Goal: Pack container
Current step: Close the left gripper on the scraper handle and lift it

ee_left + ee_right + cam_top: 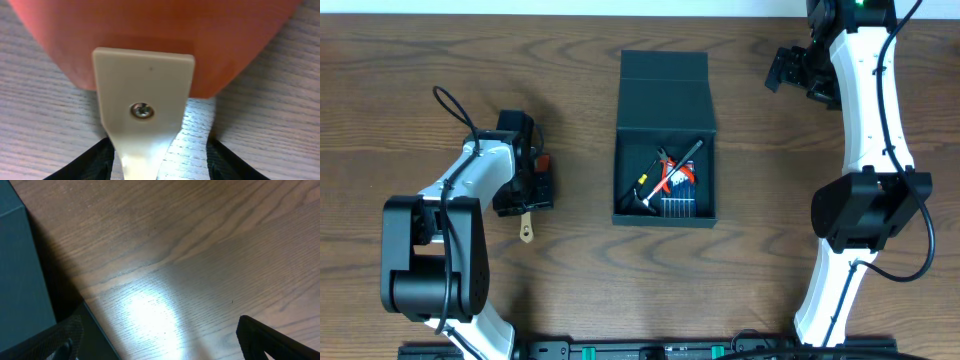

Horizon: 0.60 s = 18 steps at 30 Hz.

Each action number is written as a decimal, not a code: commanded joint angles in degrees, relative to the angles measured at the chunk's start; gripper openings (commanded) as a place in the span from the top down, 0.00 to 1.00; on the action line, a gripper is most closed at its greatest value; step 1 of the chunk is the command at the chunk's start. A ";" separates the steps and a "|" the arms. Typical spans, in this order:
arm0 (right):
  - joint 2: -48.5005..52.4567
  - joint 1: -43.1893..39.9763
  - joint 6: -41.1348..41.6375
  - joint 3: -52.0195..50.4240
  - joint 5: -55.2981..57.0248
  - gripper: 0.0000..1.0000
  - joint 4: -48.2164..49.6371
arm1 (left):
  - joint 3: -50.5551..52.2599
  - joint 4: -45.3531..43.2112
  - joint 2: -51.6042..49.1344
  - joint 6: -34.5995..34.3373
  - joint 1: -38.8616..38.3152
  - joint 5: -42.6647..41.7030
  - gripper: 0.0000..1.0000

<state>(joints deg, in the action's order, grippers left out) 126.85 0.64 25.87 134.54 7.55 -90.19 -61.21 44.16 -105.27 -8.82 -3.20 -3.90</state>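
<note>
Overhead, the green box (665, 90) sits open mid-table with small tools (665, 178) inside. At its 9 o'clock the left gripper (528, 188) straddles the beige handle (144, 85) of an orange tool (150, 30), fingers apart, not clamped. At 1 o'clock the right gripper (790, 72) gapes wide.

Container: dark teal-green rectangular cardboard box (663, 95), matte, unmarked
Lid: hinged flap open, swung back
Place: right of left gripper (527, 205), well apart; left of right gripper (778, 75)
</note>
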 commanded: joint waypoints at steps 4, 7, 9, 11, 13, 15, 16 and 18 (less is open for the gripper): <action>-0.28 0.17 -0.44 0.98 0.59 0.01 -0.04 | 0.72 0.31 -0.61 -4.52 0.31 2.01 0.57; -0.28 0.17 -0.44 0.98 0.59 0.01 -0.04 | 0.72 0.26 -0.61 -4.85 0.31 1.99 0.69; -0.28 0.17 -0.44 0.98 0.59 0.01 -0.04 | 0.72 0.24 -0.61 -4.83 0.31 1.99 0.75; -0.28 0.17 -0.44 0.98 0.59 0.01 -0.04 | 0.72 0.26 -0.61 -4.85 0.31 1.99 0.79; -0.28 0.17 -0.44 0.98 0.59 0.01 -0.02 | 0.72 0.26 -0.61 -5.40 0.31 1.97 0.81; -0.28 0.17 -0.44 0.98 0.59 0.01 -0.04 | 0.70 0.26 -0.61 -6.60 0.31 1.97 0.88; -0.28 0.17 -0.44 0.98 0.59 0.01 -0.04 | 0.63 0.24 -0.61 -7.34 0.31 1.97 0.93; -0.28 0.17 -0.44 0.98 0.59 0.01 -0.04 | 0.37 0.28 -0.59 -9.07 0.31 1.97 0.94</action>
<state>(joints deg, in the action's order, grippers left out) 126.85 0.64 25.87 134.54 7.55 -90.19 -61.21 44.51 -105.23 -14.87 -3.20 -2.74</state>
